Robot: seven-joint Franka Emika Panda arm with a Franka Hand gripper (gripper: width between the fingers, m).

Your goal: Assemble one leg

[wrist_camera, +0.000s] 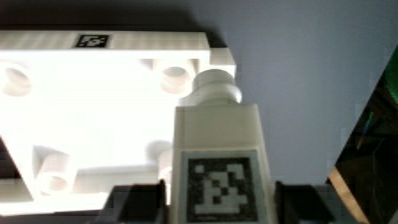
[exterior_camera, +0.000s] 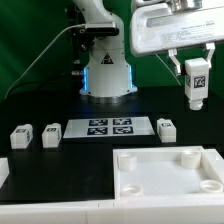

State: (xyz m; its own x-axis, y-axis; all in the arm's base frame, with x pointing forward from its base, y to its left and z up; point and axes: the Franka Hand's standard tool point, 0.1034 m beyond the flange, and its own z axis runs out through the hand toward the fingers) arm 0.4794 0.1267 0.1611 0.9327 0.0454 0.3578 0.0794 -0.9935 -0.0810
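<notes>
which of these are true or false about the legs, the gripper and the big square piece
1. The gripper holds one leg up off the table. True.
2. Three loose legs rest on the table. True.
3. The held leg is seated in a corner hole of the large square piece. False: it hangs in the air, in no hole.
4. All three loose legs lie on the same side of the marker board. False: two are on the exterior view's left of it, one on the exterior view's right.
</notes>
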